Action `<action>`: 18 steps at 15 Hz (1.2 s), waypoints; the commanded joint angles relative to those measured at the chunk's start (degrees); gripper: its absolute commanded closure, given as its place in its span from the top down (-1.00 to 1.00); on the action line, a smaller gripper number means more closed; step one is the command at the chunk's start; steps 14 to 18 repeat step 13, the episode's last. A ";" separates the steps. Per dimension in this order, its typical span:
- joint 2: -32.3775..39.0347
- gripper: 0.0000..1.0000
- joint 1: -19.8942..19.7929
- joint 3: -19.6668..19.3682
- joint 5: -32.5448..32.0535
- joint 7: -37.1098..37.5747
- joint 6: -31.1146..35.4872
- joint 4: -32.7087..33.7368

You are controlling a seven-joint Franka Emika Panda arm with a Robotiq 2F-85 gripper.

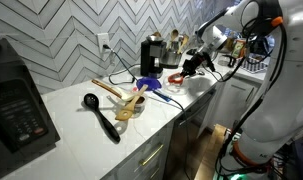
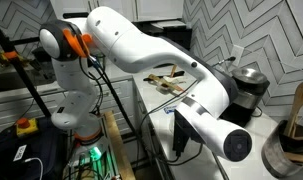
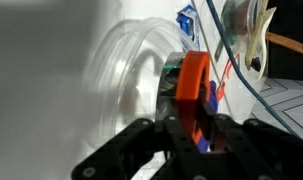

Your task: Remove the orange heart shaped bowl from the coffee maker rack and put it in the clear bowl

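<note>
In the wrist view my gripper is opening to let go of the orange heart shaped bowl, still on edge between the fingers. The clear bowl lies just behind and below it on the white counter. In an exterior view the gripper hangs over the counter's front right part, to the right of the black coffee machine, with the orange bowl at its tip. The coffee maker rack is too small to make out. In an exterior view the arm hides the bowls, and the coffee machine stands behind it.
A blue utensil, a wooden spoon and a black ladle lie mid-counter. A large black microwave stands at the left. Cables run from the wall socket. The counter edge is close beside the gripper.
</note>
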 commanded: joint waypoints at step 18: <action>-4.05 1.00 -2.75 -3.07 -14.65 -10.44 -28.77 5.45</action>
